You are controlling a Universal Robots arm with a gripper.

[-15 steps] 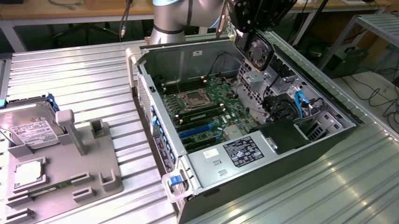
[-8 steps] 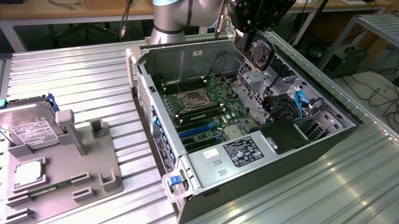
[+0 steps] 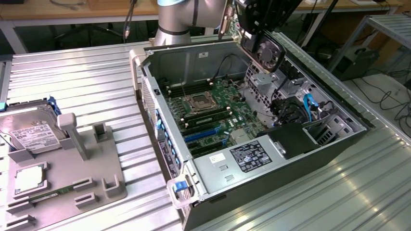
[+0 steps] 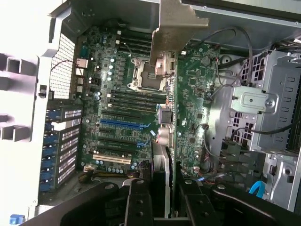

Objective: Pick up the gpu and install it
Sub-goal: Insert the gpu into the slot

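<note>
- The gpu [image 3: 263,48] hangs upright in the upper right of the exterior view, its fan facing the camera, above the open computer case [image 3: 192,60].
- The gripper [image 3: 255,19] is clamped on the card. In the wrist view its black fingers [image 4: 138,197] press on both faces of the edge-on card, with the silver bracket [image 4: 176,23] at the far end.
- The motherboard [image 3: 212,108] lies beneath.
- A hard drive [image 3: 32,132] sits on a grey holder [image 3: 70,168] at centre left.
</note>
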